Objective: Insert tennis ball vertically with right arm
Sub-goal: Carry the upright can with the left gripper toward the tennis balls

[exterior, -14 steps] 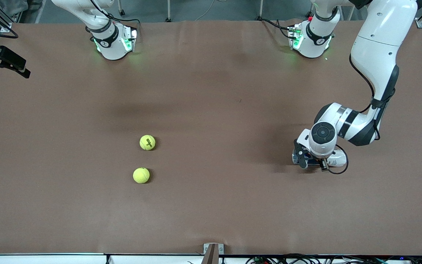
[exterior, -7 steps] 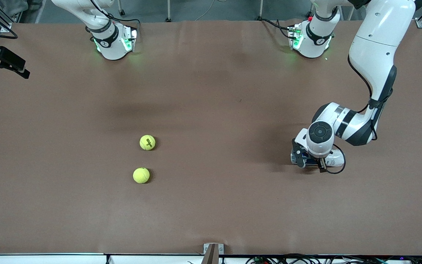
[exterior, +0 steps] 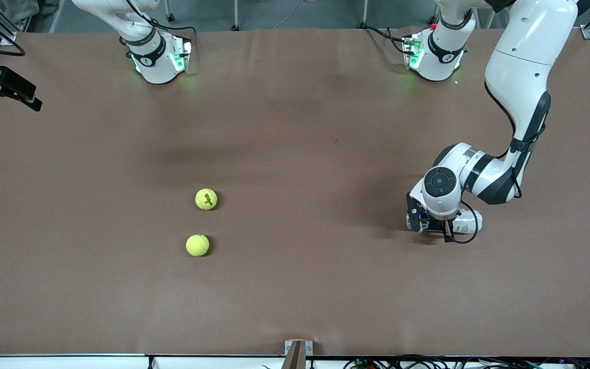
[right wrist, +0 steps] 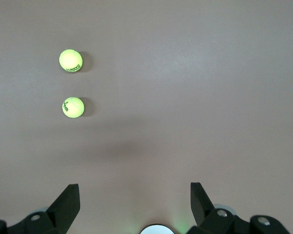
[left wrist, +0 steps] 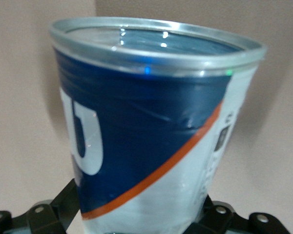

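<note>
Brown counter (exterior: 295,287), wide, plain surface.

Left arm reaches down from its base to the counter at its own end. Left pincer (exterior: 430,224) sits low there, at a can (left wrist: 151,146) — blue and white with an orange stripe and a metal rim, open mouth. In the left wrist view the can fills the space between the pincer's fingers; in the front view only a bit of blue and white (exterior: 466,224) shows under the wrist. Fingers spread wide around the can's body; cannot tell whether they press on it or stand just clear.

Right arm waits high up near its base. Right pincer (right wrist: 135,202) hangs over bare counter, fingers wide apart, nothing in it.

Two tennis balls lie on the counter toward the right arm's end, well apart from the can. One tennis ball (exterior: 206,199) lies farther from the front camera, dark print showing. The other ball (exterior: 197,245) lies nearer to that camera, close by the first, not touching.
</note>
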`<control>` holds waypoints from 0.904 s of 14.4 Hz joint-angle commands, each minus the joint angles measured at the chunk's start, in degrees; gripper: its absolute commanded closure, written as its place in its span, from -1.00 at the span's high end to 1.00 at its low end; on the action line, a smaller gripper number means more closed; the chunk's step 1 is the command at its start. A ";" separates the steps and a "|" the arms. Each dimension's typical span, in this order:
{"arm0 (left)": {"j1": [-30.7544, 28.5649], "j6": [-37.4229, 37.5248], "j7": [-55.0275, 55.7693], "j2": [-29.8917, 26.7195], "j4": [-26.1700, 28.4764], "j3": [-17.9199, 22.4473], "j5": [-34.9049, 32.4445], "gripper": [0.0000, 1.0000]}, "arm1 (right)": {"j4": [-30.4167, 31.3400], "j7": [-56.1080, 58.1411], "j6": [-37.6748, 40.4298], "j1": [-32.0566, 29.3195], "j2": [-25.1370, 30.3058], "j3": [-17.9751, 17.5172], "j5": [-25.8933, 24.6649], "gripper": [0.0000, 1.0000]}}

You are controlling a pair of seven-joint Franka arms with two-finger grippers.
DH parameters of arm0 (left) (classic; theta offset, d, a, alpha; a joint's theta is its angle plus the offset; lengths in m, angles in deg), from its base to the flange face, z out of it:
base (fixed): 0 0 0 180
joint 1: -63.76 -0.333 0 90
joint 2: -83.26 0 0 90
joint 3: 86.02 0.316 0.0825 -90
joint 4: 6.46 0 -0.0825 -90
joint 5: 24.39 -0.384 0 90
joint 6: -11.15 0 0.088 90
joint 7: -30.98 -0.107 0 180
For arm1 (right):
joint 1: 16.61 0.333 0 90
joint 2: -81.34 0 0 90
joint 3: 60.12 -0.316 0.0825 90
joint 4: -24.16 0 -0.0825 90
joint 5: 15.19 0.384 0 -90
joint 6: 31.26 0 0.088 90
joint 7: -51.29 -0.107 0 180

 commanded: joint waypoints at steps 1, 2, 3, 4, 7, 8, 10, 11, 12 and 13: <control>0.82 0.71 -0.35 0.24 -0.25 0.33 -1.04 0.94 | 0.16 -0.79 -0.33 -0.46 0.02 -0.30 -0.54 1.00; 1.08 2.03 -0.26 -0.02 -0.25 0.33 -1.04 0.94 | 0.16 -0.88 -0.34 -0.46 0.02 -0.21 -0.54 1.00; 1.43 3.61 -0.26 -0.19 -0.60 0.25 -1.13 0.95 | 0.16 -0.88 -0.34 -0.46 0.11 -0.21 -0.54 1.00; 2.31 5.71 0.00 -0.54 -0.60 0.16 -1.05 0.95 | 0.16 -0.80 -0.34 -0.46 0.03 -0.30 -0.54 1.00; 5.21 8.37 0.18 -1.08 -0.69 0.68 -1.65 0.95 | 0.08 -0.88 -0.34 -0.20 0.11 -0.30 -0.54 1.00; 5.13 8.37 0.78 -0.99 -0.86 0.60 -2.62 0.94 | 0.08 -0.88 -0.16 -0.20 0.11 -0.30 -0.54 1.00; 5.13 8.37 1.84 -0.64 -0.95 0.68 -4.46 0.93 | 0.16 -0.88 -0.16 -0.46 0.11 -0.30 -0.45 1.00; 5.04 8.37 2.02 -0.64 -0.95 0.60 -5.52 0.91 | 0.08 -0.88 -0.25 -0.46 0.03 -0.30 -0.45 1.00; 5.13 8.37 2.46 -0.55 -0.95 0.68 -5.88 0.90 | 0.16 -0.88 -0.25 -0.63 0.02 -0.21 -0.45 1.00; 5.13 8.37 2.46 -0.46 -0.95 0.68 -6.57 0.80 | 0.16 -0.88 -0.25 -0.63 0.02 -0.21 -0.45 1.00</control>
